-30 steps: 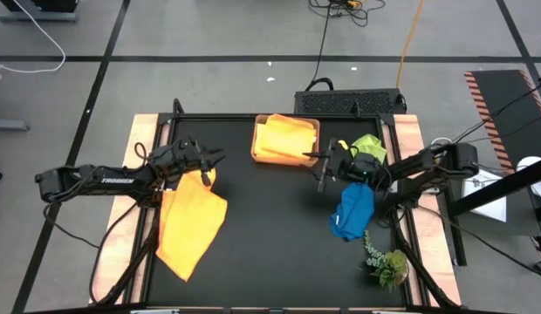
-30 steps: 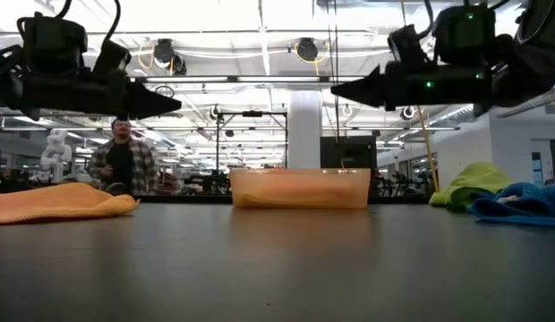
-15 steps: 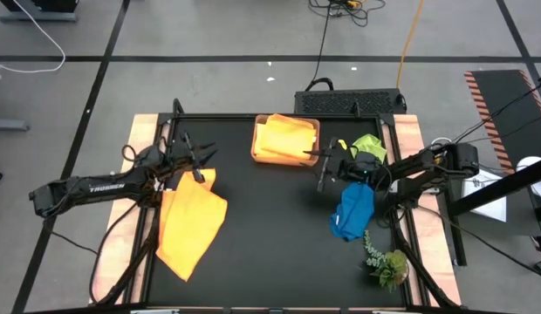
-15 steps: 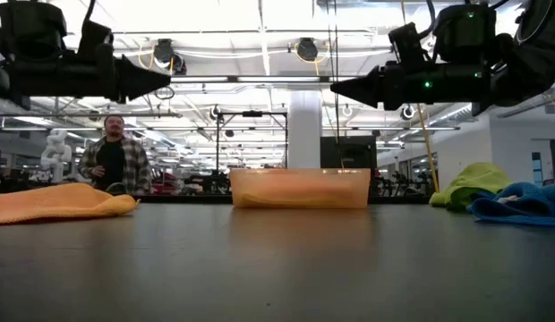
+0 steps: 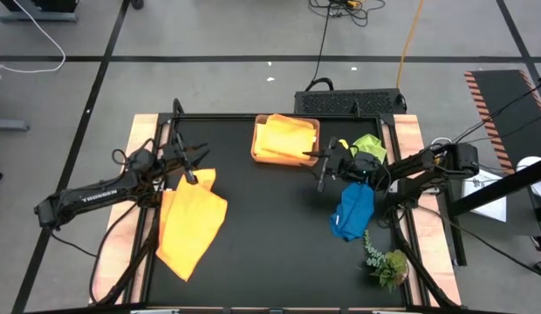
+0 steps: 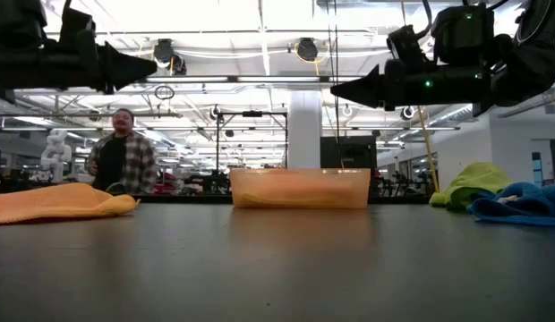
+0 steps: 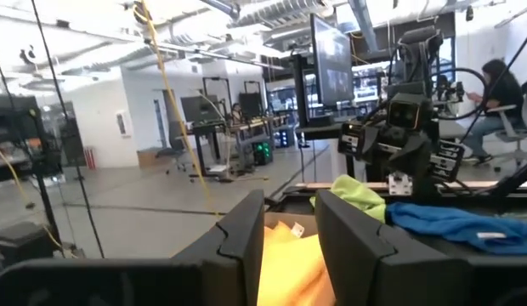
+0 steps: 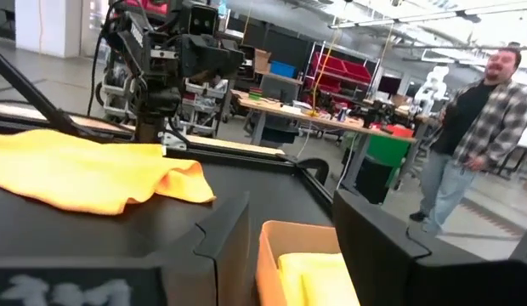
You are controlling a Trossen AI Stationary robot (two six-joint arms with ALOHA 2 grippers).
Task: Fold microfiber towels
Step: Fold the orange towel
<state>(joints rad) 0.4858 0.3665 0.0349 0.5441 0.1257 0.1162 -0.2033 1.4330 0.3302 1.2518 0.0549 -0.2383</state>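
While both arms hang above the tabletop [image 5: 270, 218], the left claw [image 5: 194, 162] is open and empty over the orange towel [image 5: 190, 228]. The right claw [image 5: 323, 166], also open and empty, is beside the tray [image 5: 286, 158] holding folded yellow towels [image 5: 286, 138], near the blue towel [image 5: 353, 212] and green towel [image 5: 369, 145].

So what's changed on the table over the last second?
The left gripper shifted only slightly toward the table's left edge, still over the top edge of the orange towel, holding nothing. The right gripper, the tray of folded yellow towels, the green towel and the blue towel stayed put.
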